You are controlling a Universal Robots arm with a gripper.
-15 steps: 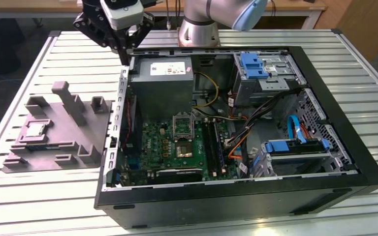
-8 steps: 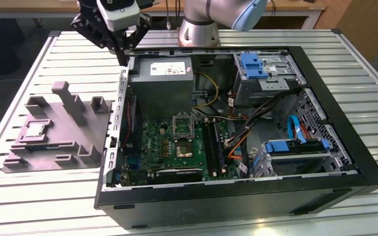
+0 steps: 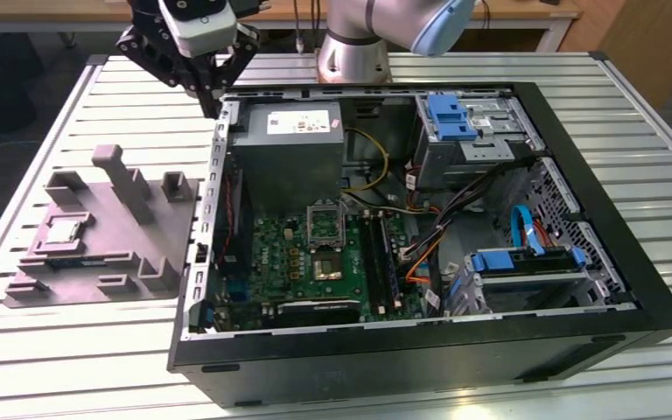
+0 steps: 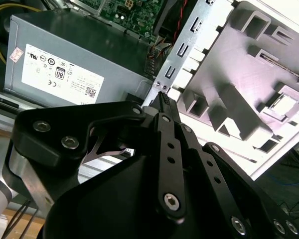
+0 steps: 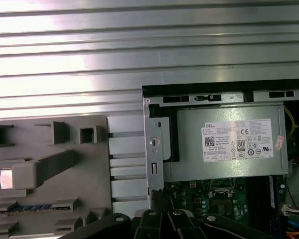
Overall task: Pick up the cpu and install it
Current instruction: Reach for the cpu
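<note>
One robot: arm point(image 3: 360, 39) mounted at the far edge of the surface point(image 3: 80, 350); gripper point(image 3: 210, 110) held over the computer case's point(image 3: 430, 359) far corner on the exterior view's left.
Grasping part: fingers point(image 4: 162, 107) pressed together at the tips, nothing pinched between them.
Task item: cpu point(image 3: 62, 230) laid flat in a square recess of the holder tray point(image 3: 155, 232), well apart from the gripper; seen as a pale square in both wrist views point(image 4: 289, 103) point(image 5: 6, 178).
Holder: grey moulded holder tray with upright posts and slots, set on the surface just beside the case wall.
Enclosure: black computer case laid on its side, opened, green motherboard point(image 3: 277, 254) exposed.
Receiver: black-framed socket point(image 3: 325, 225) on the motherboard, dark centre exposed.
Neighbour: power supply point(image 3: 290, 162), a grey metal box with a white label, housed inside the case near the fingertips.
Support: slatted metal surface.
</note>
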